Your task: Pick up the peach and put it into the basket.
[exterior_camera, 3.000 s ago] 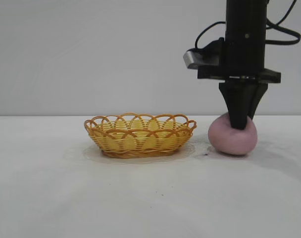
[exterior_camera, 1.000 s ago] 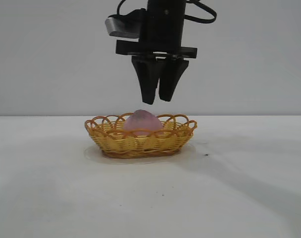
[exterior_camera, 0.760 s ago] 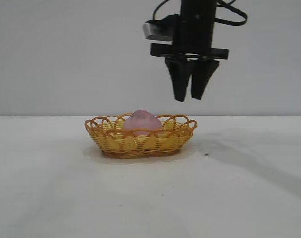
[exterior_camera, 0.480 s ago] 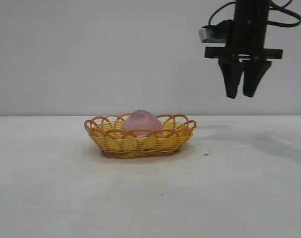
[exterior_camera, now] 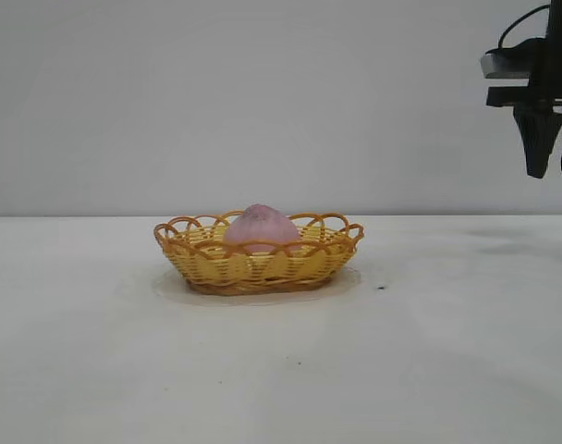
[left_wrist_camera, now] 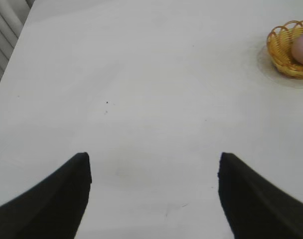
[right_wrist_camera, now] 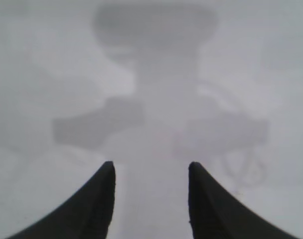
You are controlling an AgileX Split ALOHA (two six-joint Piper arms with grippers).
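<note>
Since the earlier frames, the right gripper (exterior_camera: 556, 171) has been carried from above the basket (exterior_camera: 259, 262) to the exterior view's right edge, where it is partly cut off; its fingers (right_wrist_camera: 96, 204) are parted and empty. The peach (exterior_camera: 261, 227), dusty pink and rounded, is seen resting inside the basket on the table (exterior_camera: 281, 370), its lower half hidden by the weave. The left gripper (left_wrist_camera: 154, 199) is held spread, empty, well apart.
</note>
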